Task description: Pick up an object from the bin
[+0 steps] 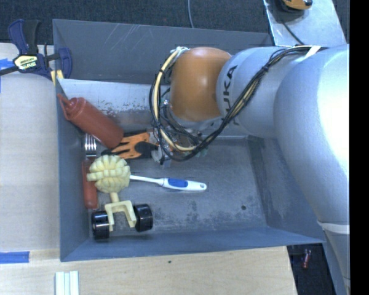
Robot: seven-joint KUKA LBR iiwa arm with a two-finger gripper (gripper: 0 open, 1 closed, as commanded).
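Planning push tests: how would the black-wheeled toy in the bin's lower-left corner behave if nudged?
The toy would probably roll, not slide: two black wheels on a cream frame. It looks like light plastic. The knobbly yellow thing seems to touch its frame, so may move too.

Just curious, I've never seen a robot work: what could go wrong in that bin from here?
The orange-and-black tool lies close against the brown bottle-shaped toy, so pulling one may drag the other. The arm's loose wrist cables hang close to both and might snag.
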